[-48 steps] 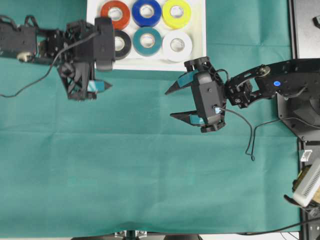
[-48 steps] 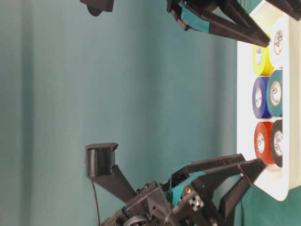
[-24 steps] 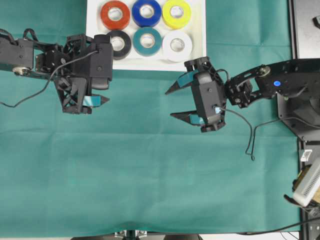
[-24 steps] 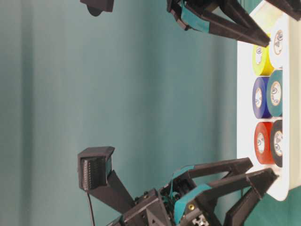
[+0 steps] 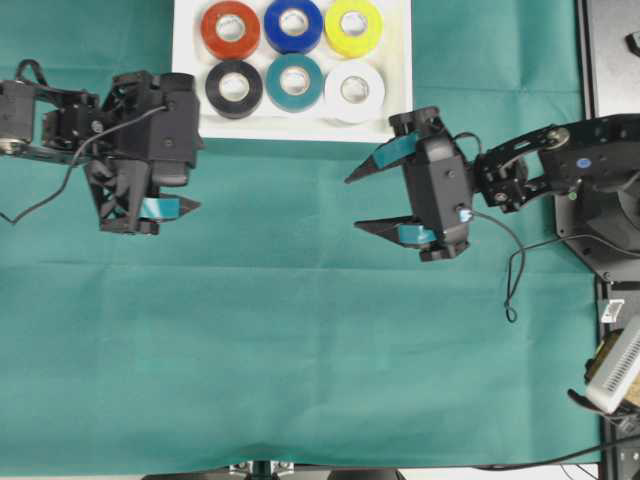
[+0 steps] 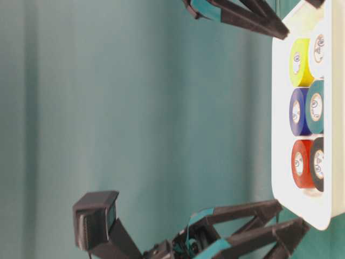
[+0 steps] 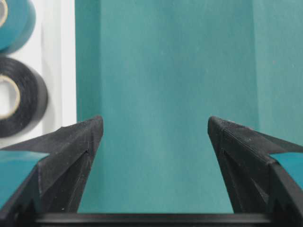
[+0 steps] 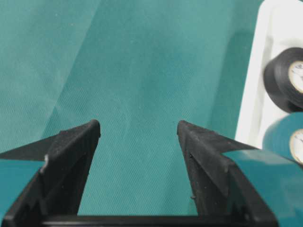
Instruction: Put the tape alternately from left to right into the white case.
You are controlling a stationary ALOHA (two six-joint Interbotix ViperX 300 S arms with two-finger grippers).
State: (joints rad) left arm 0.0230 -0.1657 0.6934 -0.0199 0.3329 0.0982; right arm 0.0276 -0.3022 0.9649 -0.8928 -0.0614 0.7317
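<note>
A: Since a second ago, what has moved?

B: Both arms have drawn back from the white case point(image 5: 190, 95). The left tool point(image 5: 190, 190) has slid left; the right tool point(image 5: 355, 203) has shifted right.

A: And now?

B: On the green-clothed desk point(image 5: 300, 340), the case holds all six tape rolls point(image 5: 294, 82): red, blue, yellow behind; black, teal, white in front. Both tools hang just beside the case's near edge, jaws spread and gripping nothing, bare cloth between them.
</note>
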